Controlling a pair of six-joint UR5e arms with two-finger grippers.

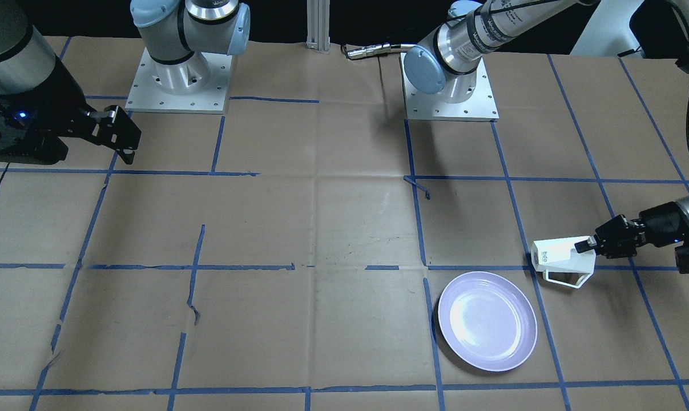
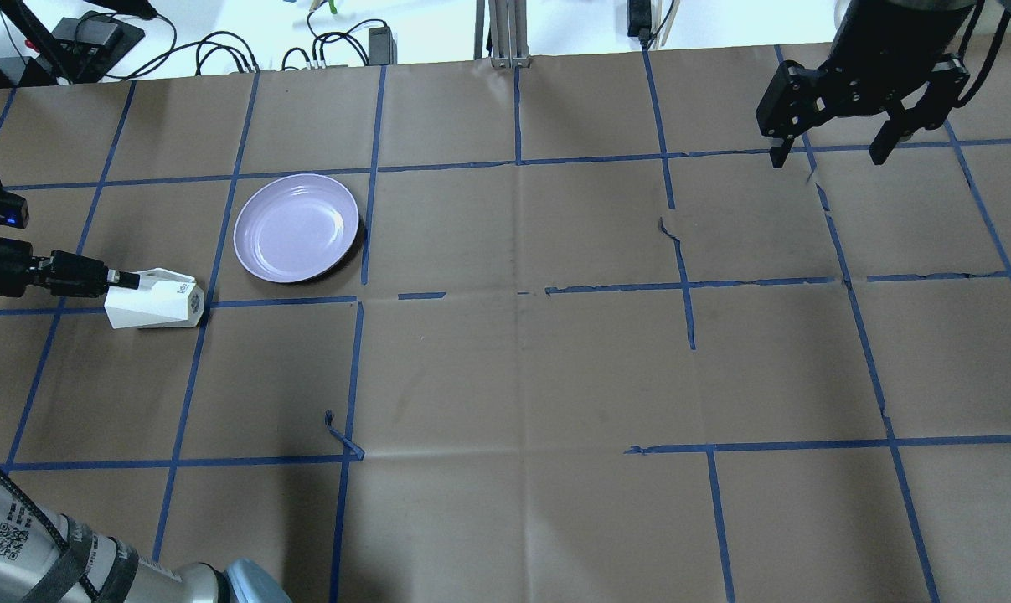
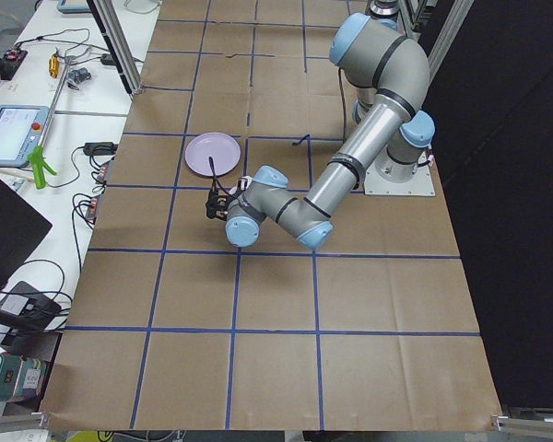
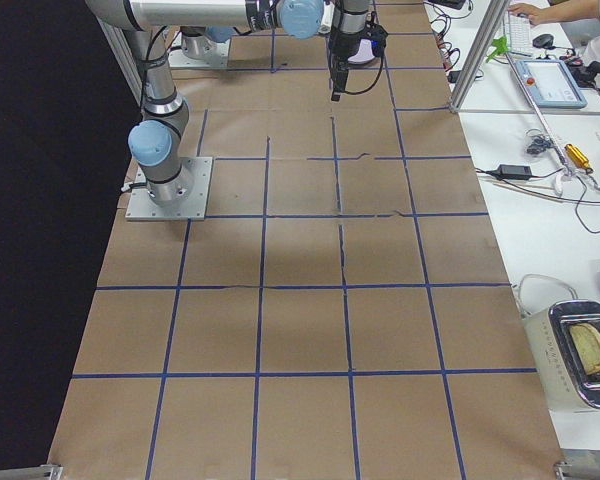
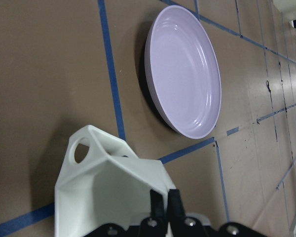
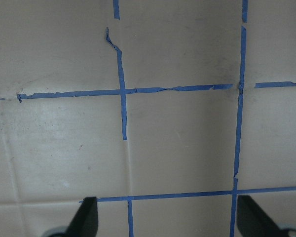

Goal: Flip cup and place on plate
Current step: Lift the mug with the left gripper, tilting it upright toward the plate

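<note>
The left gripper [image 5: 166, 203] is clamped on the cup [image 5: 108, 195]. Its two fingers stand almost together, pinching one thin wall at the rim. In the overhead view this gripper [image 2: 125, 279] reaches in level from the left edge of the surface [image 2: 513, 377], which is brown paper ruled with blue tape lines.

The cup [image 2: 155, 303] is held on its side, with its open mouth toward the gripper and its base toward the middle of the surface. It is small and white, with flat angular facets that narrow toward the base. Small grey lettering shows on the base in the front-facing view of the cup [image 1: 561, 257]. The handle [image 1: 567, 279] is an open angular frame and juts from the side turned away from the robot. The wrist view looks into the pale, plain interior, with the handle's hole at upper left. The cup is low over the surface and throws a shadow close beneath, but I cannot tell whether it touches.

The plate [image 2: 296, 228] lies flat just beside the cup, apart from it, a little farther from the robot and toward the centre. It is round, shallow and glossy pale lavender, with a raised rim, and nothing is on it.

The right gripper [image 2: 827, 157] hangs well apart over the far right of the surface, with its fingers spread wide and nothing between them.
</note>
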